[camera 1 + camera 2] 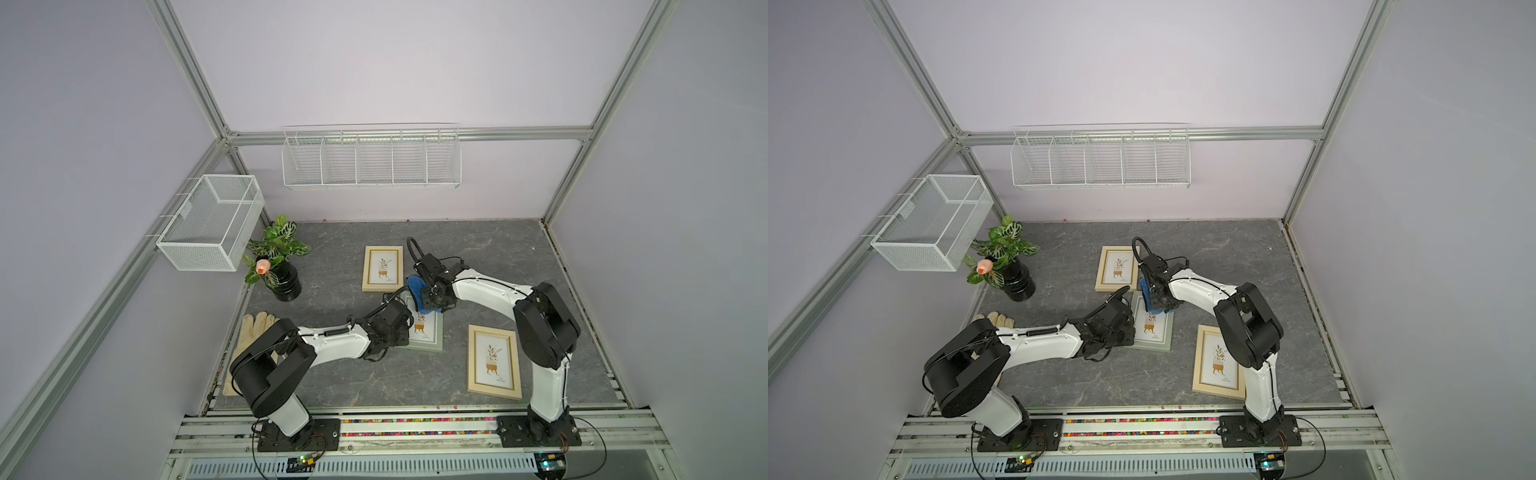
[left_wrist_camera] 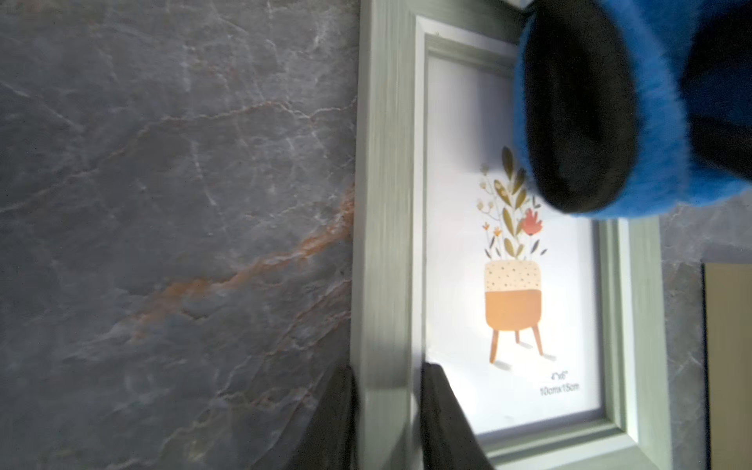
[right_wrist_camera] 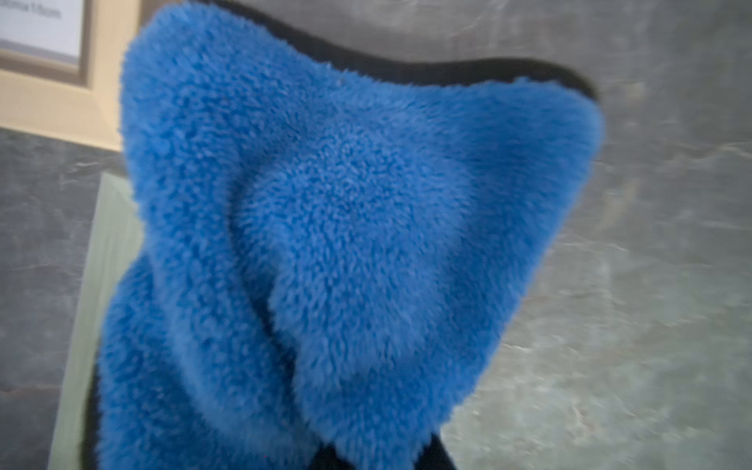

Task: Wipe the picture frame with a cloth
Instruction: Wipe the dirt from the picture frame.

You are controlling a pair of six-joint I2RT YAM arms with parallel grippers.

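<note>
Right gripper pinches the cloth: soft, limp, light, best held bunched. Left gripper clamps one rail of the green frame: stiff, glazed, probably fragile.

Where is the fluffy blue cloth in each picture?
Top view: cloth mid-table, at the green frame's far end.
Top view: same spot.
Left wrist: cloth over the frame.
Right wrist: fills most of it.
Landmark: green frame, in all four.
</note>
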